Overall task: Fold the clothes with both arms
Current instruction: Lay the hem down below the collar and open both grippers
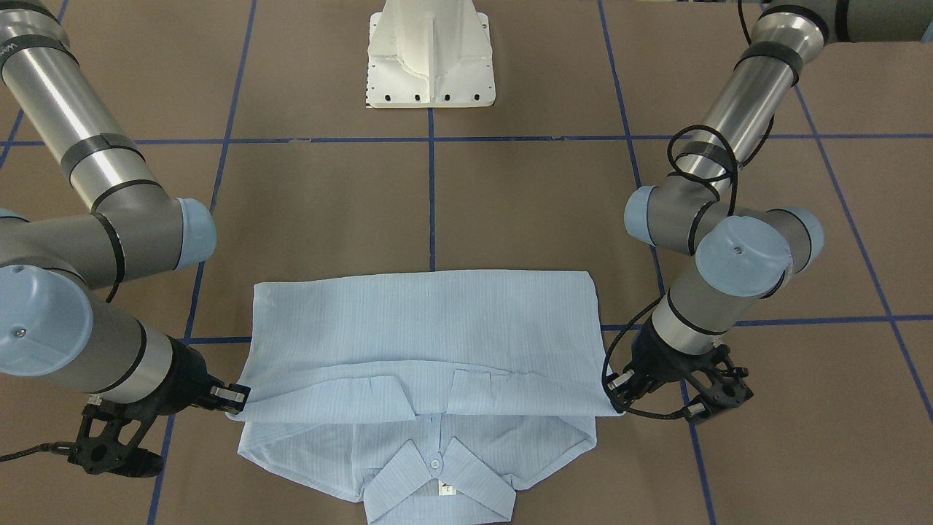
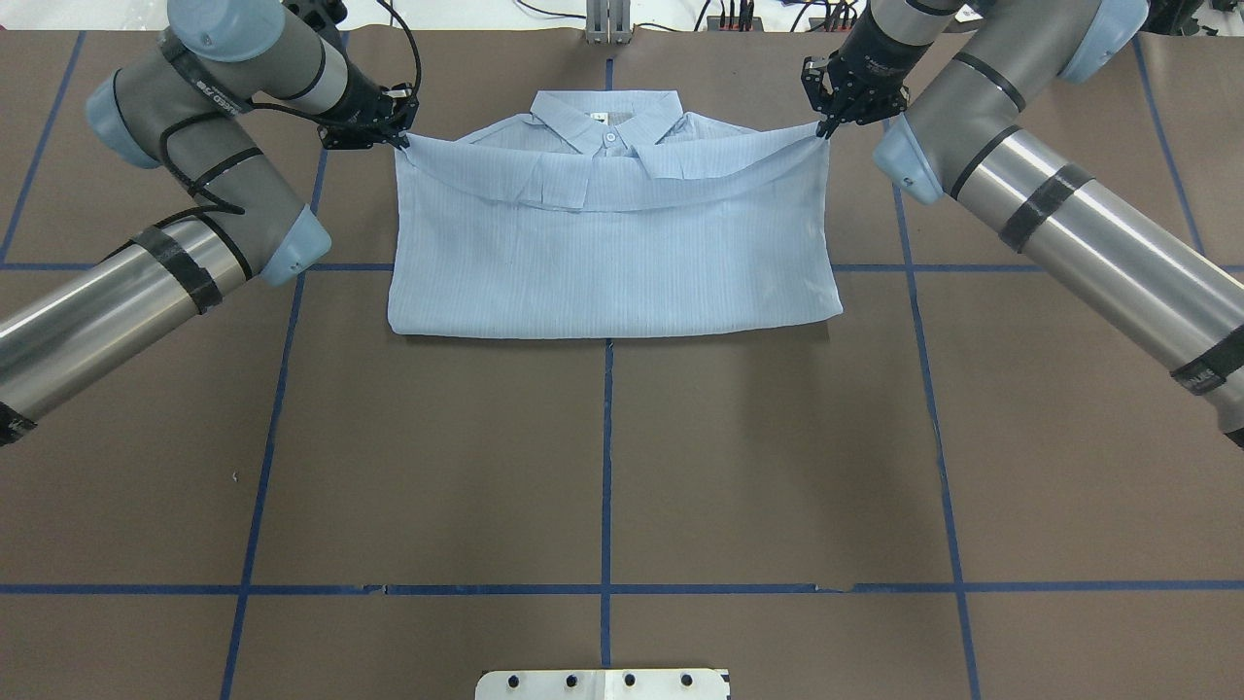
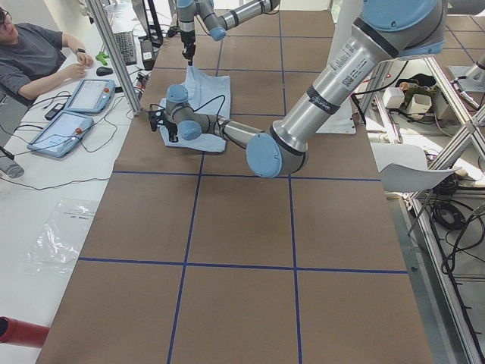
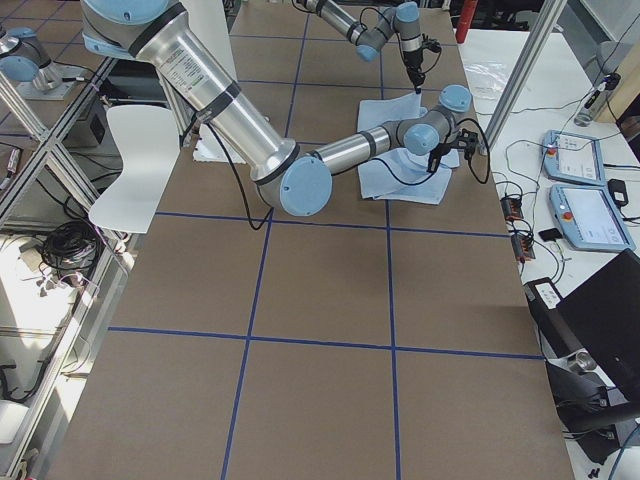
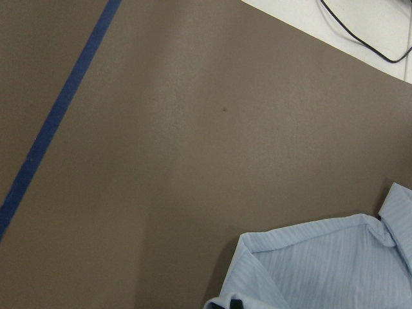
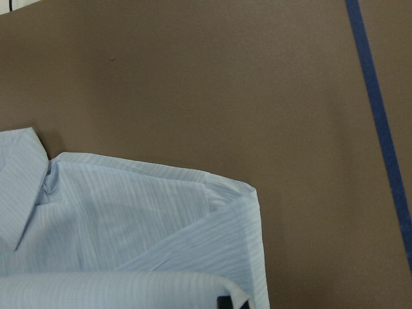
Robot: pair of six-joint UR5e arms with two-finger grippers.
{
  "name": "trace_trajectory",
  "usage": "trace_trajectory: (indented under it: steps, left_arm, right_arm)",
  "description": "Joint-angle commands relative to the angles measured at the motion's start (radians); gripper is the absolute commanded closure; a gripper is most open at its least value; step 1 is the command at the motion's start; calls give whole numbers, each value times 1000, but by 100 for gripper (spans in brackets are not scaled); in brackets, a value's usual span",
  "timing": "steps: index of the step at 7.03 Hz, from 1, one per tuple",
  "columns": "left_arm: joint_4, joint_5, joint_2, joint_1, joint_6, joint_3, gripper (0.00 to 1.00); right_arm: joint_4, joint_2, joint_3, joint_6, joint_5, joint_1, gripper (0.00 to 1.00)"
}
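Note:
The light blue striped shirt (image 1: 423, 328) lies folded on the brown table, collar towards the operators' edge, with its lower half doubled over up to the collar (image 2: 607, 122). My left gripper (image 2: 398, 138) is shut on the folded layer's left corner; in the front-facing view it (image 1: 618, 397) is on the right. My right gripper (image 2: 824, 124) is shut on the other corner; in the front-facing view it (image 1: 237, 397) is on the left. Both held corners are slightly lifted and the edge between them sags. The wrist views show the shirt (image 5: 322, 264) (image 6: 129, 212) just below each camera.
The white pedestal base (image 1: 431, 55) stands on the robot's side. Blue tape lines (image 2: 606, 467) grid the table. The table's far edge (image 2: 486, 31) runs just beyond the collar. An operator (image 3: 38, 53) sits by control tablets (image 3: 72, 114) past that edge.

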Motion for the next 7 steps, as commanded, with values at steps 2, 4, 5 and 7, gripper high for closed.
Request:
trace_trajectory:
  steps: [2,4,5,7]
  left_arm:
    - [-1,0,-11,-1,0,2,100]
    - [-1,1,-14,-1,-1,2,74]
    - [-4,18,-14,-1,-1,2,7]
    - [-3,33,-8,-4,3,2,1]
  right_arm:
    - [0,3,-4,-7,-3,0,100]
    - [3,-4,-4,-7,-8,-4,61]
    - [24,-10,9,-8,-81,-23,1]
    - [95,-62,31,-7,-77,-23,0]
